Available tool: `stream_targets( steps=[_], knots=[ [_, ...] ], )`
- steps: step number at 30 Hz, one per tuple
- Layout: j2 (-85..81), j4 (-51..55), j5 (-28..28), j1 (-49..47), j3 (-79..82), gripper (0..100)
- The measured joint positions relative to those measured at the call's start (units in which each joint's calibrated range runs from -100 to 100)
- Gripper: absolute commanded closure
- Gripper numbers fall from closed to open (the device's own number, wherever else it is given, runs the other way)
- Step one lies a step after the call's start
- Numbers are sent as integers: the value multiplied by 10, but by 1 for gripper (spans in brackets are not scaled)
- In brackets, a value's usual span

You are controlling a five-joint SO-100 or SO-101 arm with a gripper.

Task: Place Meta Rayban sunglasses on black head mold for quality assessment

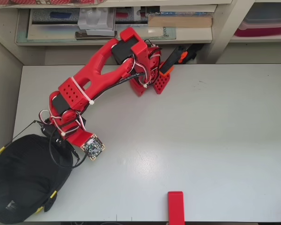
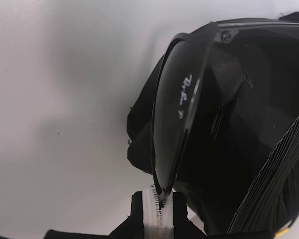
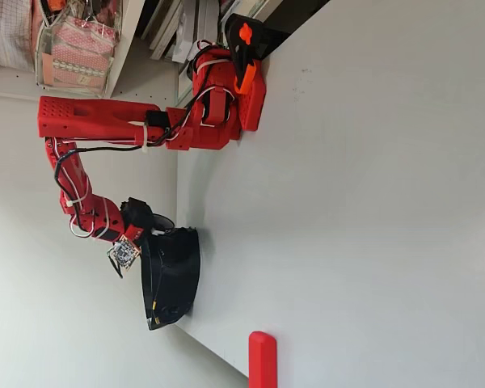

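Observation:
The head mold is a big matte-black rounded form at the table's front left corner in the overhead view; its ribbed side fills the right of the wrist view. My gripper hangs over its upper right edge, shut on the sunglasses. In the wrist view the fingertips pinch the rim of a dark lens with white script, close against the mold. The small yellow bits are trim on the mold. The fixed view shows the gripper holding the glasses at the mold.
A small red block stands at the table's front edge, also in the fixed view. The arm's red base is clamped at the back edge. Shelves with books run behind the table.

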Motion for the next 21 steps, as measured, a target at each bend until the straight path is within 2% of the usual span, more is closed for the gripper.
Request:
stream_targets(
  steps=[9, 10, 13, 15, 21],
  knots=[
    [0, 0, 0, 0, 0, 99],
    [0, 0, 0, 0, 0, 94],
    [0, 0, 0, 0, 0, 65],
    [0, 0, 0, 0, 0, 53],
    [0, 0, 6, 0, -3, 50]
  ],
)
